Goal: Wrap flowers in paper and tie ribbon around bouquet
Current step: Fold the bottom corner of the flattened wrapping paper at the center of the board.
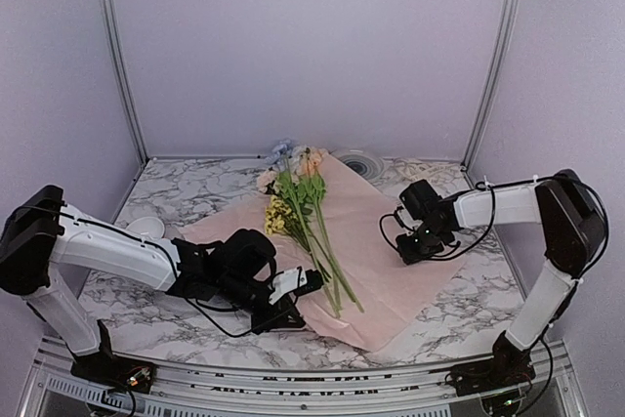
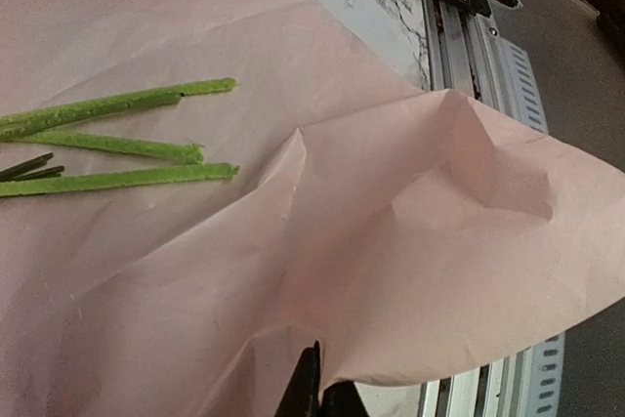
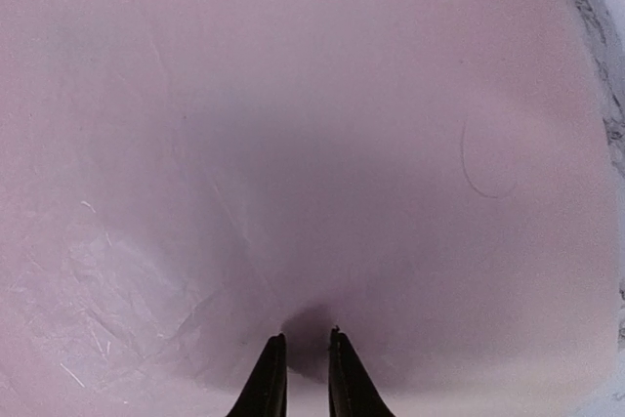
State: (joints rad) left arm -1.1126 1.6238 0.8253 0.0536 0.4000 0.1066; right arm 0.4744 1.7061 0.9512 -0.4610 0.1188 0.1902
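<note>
The paper (image 1: 391,261) lies spread on the marble table (image 1: 469,310), and the left claw (image 2: 317,393) is shut tight on its near edge, with a bumpy fold rising just past the claw's tips. The flowers (image 1: 305,204) lie on the paper, their green stem ends ahead of the left claw and off to its right. The right claw (image 3: 305,373) rests its tips on the paper's other side with a thin gap between them; whether it pinches the paper cannot be told.

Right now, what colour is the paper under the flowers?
Pink paper, best in left wrist view.
</note>
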